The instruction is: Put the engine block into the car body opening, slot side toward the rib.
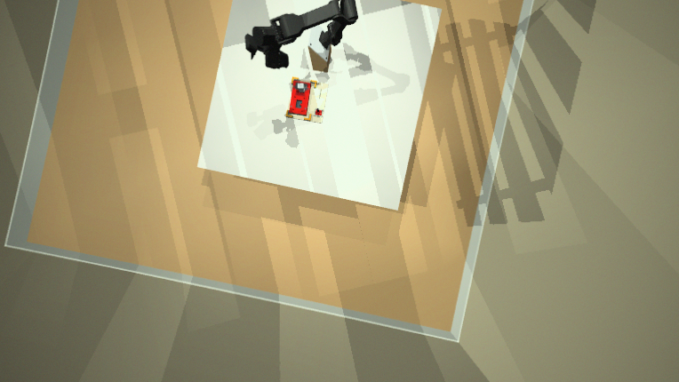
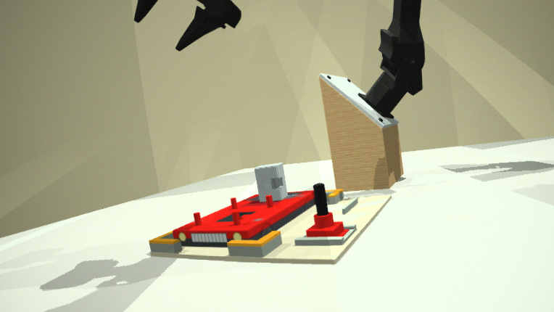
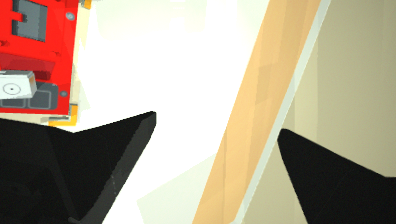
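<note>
The grey engine block (image 1: 300,86) (image 2: 270,182) (image 3: 15,86) stands upright on the rear part of the red car body (image 1: 293,97) (image 2: 251,228) (image 3: 59,37). Its slot shows on its right-hand face in the exterior view. The opening (image 1: 299,103) (image 2: 246,215) (image 3: 36,29) in the car body, nearer the headlights, is empty. A red rib (image 3: 19,18) juts into it in the wrist view. My gripper (image 2: 157,35) (image 3: 217,125) is open and empty, high above the table and off to the side of the car, touching neither block nor car.
Orange-topped corner holders (image 2: 254,244) grip the car body on a cream base plate (image 2: 302,253). Red posts rise around the opening. A red piece (image 1: 318,112) (image 2: 323,229) with a tall black peg (image 2: 320,199) stands beside the car. The wooden arm mount (image 1: 319,61) (image 2: 356,154) is behind.
</note>
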Controlling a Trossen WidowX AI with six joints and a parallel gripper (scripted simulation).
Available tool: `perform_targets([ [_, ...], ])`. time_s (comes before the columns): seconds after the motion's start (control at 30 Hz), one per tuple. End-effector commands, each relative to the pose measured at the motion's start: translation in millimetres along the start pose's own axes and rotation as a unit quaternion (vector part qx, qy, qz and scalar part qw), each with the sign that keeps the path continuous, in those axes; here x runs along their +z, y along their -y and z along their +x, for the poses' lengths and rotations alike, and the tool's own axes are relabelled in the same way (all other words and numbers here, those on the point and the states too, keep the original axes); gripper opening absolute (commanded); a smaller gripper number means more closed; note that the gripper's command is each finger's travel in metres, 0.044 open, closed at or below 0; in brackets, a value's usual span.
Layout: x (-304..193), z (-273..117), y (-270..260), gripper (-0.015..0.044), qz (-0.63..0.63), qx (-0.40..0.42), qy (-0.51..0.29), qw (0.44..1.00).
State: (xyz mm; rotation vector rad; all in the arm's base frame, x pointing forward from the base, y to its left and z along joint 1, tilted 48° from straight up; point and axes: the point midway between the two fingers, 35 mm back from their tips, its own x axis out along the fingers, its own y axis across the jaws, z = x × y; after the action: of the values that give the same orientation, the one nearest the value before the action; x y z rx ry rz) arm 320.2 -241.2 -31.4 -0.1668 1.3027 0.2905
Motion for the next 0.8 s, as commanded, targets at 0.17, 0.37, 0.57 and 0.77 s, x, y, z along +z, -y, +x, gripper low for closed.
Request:
perform_targets([
  [0.17, -1.4, 27.9, -79.7, 0.044, -0.005, 0.161, -0.016, 0.987],
  [0.37, -3.9, 31.3, -129.6, 0.044, 0.004, 0.259, -0.029, 0.966],
  [0.57, -7.9, 25.7, -177.0, 0.044, 0.022, 0.348, -0.044, 0.936],
  [0.77, -10.2, 21.5, -189.9, 0.044, 0.028, 0.37, -0.049, 0.927],
])
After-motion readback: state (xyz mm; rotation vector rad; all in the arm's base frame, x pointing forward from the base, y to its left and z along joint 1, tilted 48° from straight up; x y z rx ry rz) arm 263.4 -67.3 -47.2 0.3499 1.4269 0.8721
